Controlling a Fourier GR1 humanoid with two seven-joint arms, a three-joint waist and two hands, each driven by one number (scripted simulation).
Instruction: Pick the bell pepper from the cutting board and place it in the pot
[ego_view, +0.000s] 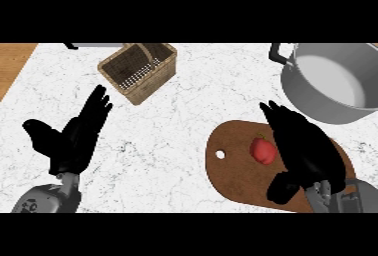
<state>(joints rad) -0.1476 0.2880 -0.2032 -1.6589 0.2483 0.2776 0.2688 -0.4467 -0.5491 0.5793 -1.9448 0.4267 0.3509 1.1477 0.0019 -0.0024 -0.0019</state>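
1. Lying on the brown wooden cutting board (240, 172), a little right of the board's hanging hole (220, 155), is the red bell pepper (263, 150). It is small against the board and rests on its side, the stem end towards the far edge.

2. Over the board's right half hangs the robot's right hand (306, 150), fingers stretched out towards the far left, pointing left of the pot, thumb low and apart near the board's near edge. It is open and has hold of nothing; the pepper sits just beside the palm's left edge, and I cannot tell whether they touch.

3. On the white marbled counter (184, 120) at the left, the left hand (70, 137) rests open, fingers pointing up and away, well apart from everything in play.

4. I judge the pepper light and hollow, its skin smooth and rather slippery, firm enough to bear a squeeze but rounded, so it may roll or squirt out of a pinch.

5. The safest hold, to my eye, is across its widest part, fingers on one flank and thumb on the other, not at the tapering ends or the stem.

6. The grey metal pot (303, 75) stands beyond the board at the far right, wide-mouthed, with a dark handle (279, 52) on its left rim; the carry looks short.

7. A woven basket (166, 62) stands at the far middle of the counter, off the route.

8. No brand, label or writing can be read on anything.
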